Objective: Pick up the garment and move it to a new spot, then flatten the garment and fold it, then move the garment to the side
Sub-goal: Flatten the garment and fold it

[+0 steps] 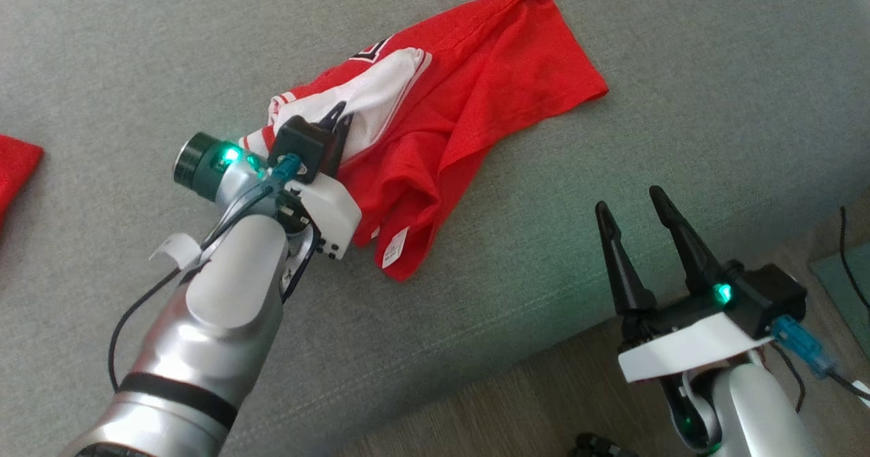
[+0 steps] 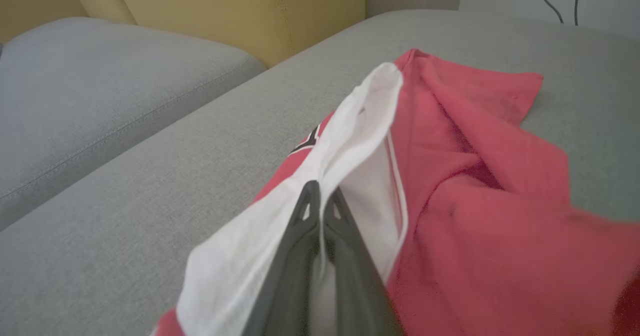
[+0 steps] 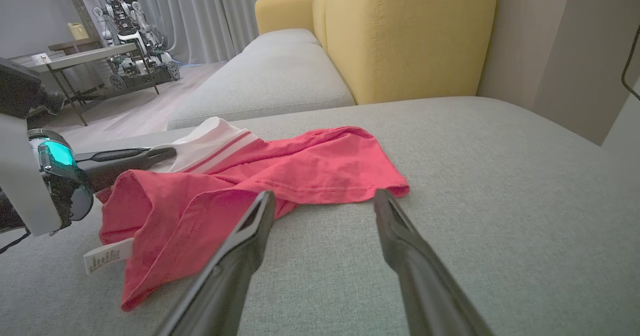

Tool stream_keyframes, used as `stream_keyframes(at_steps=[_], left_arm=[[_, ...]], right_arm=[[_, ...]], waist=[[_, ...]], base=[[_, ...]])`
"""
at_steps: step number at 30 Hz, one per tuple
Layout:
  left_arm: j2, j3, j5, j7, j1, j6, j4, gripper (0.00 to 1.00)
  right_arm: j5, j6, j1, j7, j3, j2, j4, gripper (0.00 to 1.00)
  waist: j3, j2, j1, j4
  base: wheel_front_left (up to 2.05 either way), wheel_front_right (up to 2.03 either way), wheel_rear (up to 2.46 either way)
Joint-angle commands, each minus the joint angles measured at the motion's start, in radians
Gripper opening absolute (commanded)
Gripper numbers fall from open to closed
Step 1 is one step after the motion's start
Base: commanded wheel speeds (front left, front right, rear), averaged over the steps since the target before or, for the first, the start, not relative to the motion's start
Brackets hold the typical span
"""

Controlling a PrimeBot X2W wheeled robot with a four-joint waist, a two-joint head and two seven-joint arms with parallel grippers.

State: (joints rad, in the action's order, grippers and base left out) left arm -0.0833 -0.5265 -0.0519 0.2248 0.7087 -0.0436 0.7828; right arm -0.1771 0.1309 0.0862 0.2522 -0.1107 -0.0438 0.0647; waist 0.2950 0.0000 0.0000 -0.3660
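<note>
- Far to the left of the shirt, well apart from it, a bit of another red cloth (image 1: 15, 164) peeks in at the edge of the head view.
- The left gripper (image 1: 342, 118) is at the left end of the crumpled red and white cloth shirt (image 1: 476, 90). Its two dark fingers are squeezed together on the white part. In the left wrist view the white cloth wraps around both sides of the left gripper (image 2: 322, 196), so the pinch looks good.
- The shirt lies in a messy heap on the big grey sofa seat (image 1: 680, 171). The red part spreads out to the right of the pinch. A small white tag (image 1: 394, 247) sticks out at the shirt's near edge.
- The right gripper (image 1: 630, 202) is to the right of the shirt and apart from it. Its fingers are spread wide and hold nothing. In the right wrist view the shirt's red hem (image 3: 310, 161) lies just past the tips of the right gripper (image 3: 325, 196).
- I think the job has only just begun. The shirt is grabbed, but I cannot tell if it is off the seat yet.
- Moving it to a new spot, making it flat, folding it and putting it to the side are all left to do.
</note>
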Motion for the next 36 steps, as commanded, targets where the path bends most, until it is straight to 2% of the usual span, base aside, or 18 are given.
stream_keyframes(at_steps=[1,6,10,18,21,23,29,32,36], left_arm=[[-0.012,0.036,-0.008,0.013,0.057,0.009,-0.033,0.00],[-0.019,0.066,-0.037,0.031,0.067,0.021,-0.053,0.00],[-0.060,0.087,-0.043,0.034,0.128,0.010,-0.062,0.00],[-0.206,0.063,0.024,0.001,0.418,-0.051,-0.014,0.00],[-0.245,0.063,0.044,0.004,0.540,-0.057,0.007,0.00],[-0.257,0.075,0.052,0.015,0.625,-0.042,0.005,0.00],[-0.270,0.105,0.075,0.036,0.792,0.048,-0.082,0.00],[-0.276,0.099,0.070,0.036,0.775,0.049,-0.151,0.00],[-0.288,0.082,0.053,0.037,0.682,0.035,-0.168,0.00]], right_arm=[[-0.002,0.000,0.026,0.009,-0.018,-0.006,-0.037,1.00],[-0.008,0.000,0.029,0.009,-0.041,-0.006,-0.022,1.00],[-0.017,0.000,0.047,0.009,-0.075,-0.006,-0.013,1.00],[-0.075,0.000,0.103,0.009,-0.180,-0.006,-0.008,1.00],[-0.100,0.000,0.108,0.009,-0.210,-0.006,-0.007,1.00],[-0.111,0.000,0.109,0.009,-0.222,-0.006,-0.009,1.00],[-0.123,0.000,0.099,0.010,-0.221,-0.006,-0.016,1.00],[-0.123,0.000,0.095,0.010,-0.200,-0.006,-0.016,1.00],[-0.109,0.000,0.095,0.010,-0.179,-0.006,-0.006,1.00]], waist=[[-0.003,0.0000,0.0000,0.003],[-0.030,0.0000,0.0000,0.002],[-0.052,0.0000,0.0000,-0.026],[-0.084,0.0000,0.0000,-0.128],[-0.093,0.0000,0.0000,-0.156],[-0.095,0.0000,0.0000,-0.163],[-0.090,0.0000,0.0000,-0.128],[-0.082,0.0000,0.0000,-0.084],[-0.079,0.0000,0.0000,-0.013]], base=[[0.00,0.00,0.00],[0.00,0.00,0.00],[0.00,0.00,0.00],[0.00,0.00,0.00],[0.00,0.00,0.00],[0.00,0.00,0.00],[0.00,0.00,0.00],[0.00,0.00,0.00],[0.00,0.00,0.00]])
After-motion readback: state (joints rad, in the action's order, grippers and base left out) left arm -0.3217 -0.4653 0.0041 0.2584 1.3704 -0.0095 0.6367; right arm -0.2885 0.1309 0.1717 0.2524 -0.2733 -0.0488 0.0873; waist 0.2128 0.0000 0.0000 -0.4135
